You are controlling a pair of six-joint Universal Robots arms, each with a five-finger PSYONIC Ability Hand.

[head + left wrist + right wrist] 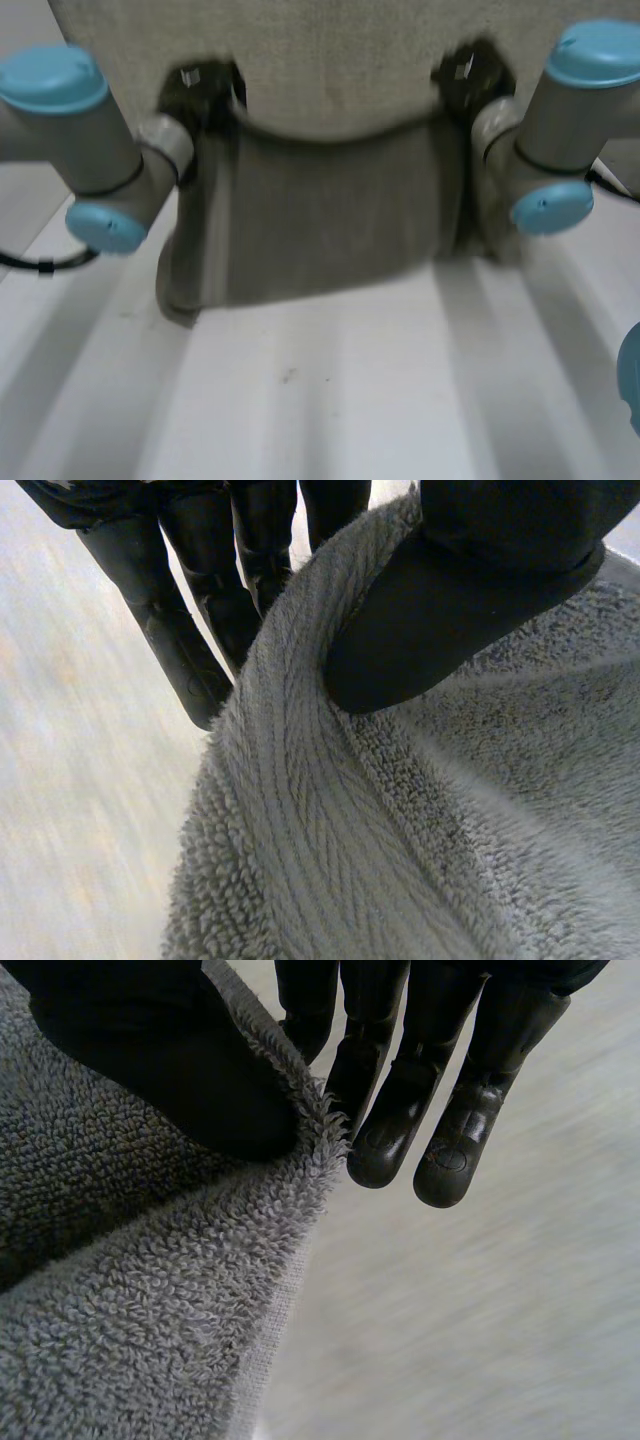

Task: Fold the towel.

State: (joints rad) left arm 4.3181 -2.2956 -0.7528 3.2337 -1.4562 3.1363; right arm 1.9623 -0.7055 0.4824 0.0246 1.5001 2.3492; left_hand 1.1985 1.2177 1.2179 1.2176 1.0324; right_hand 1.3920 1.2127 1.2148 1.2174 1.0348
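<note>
While the towel (330,200) hangs spread between both hands over the table (330,400), the left hand (450,610) pinches one edge between thumb and fingers (180,630), and the right hand (150,1070) clamps the opposite edge likewise.

White table (320,400), plain matte top. Soft pale and grey bands fan across it toward near edge. Tiny dark speck (288,376) around mid-table. Duller grey strip (22,200) past table's left side, floor or something else, can't tell. Light looks soft, diffuse. Left wrist view: same pale tabletop (80,820), faint warm tint. Right wrist view: tabletop (480,1340) light grey-white.
</note>
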